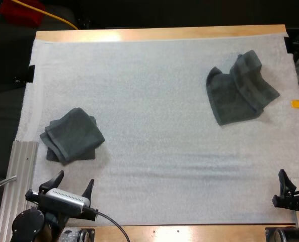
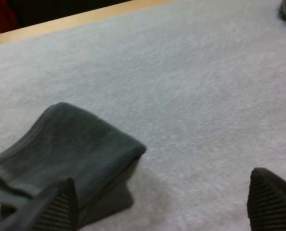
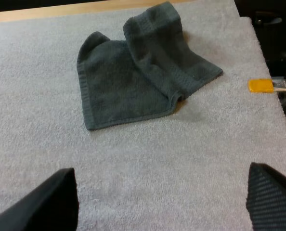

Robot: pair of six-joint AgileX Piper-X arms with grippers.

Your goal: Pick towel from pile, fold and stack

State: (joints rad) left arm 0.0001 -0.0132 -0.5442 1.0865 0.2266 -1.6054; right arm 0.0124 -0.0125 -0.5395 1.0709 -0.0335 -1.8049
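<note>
At the left side of the white mat [image 1: 154, 131], a folded stack [image 1: 71, 136] of dark grey-green towels lies flat, its layers slightly fanned at the near corner. Just nearer than it, the left gripper [image 1: 74, 178] hovers over the mat's near edge with its two black fingers spread apart and nothing between them; in the left wrist view one finger sits close beside the stack without pressing on it. Well across the mat, toward the far right, a crumpled towel [image 1: 240, 88] lies loosely doubled over itself, one flap ridged up over the rest. At the desk's [image 1: 159, 34] near right corner, the right gripper [image 3: 161, 169] faces that towel from a distance, fingers wide apart and empty.
</note>
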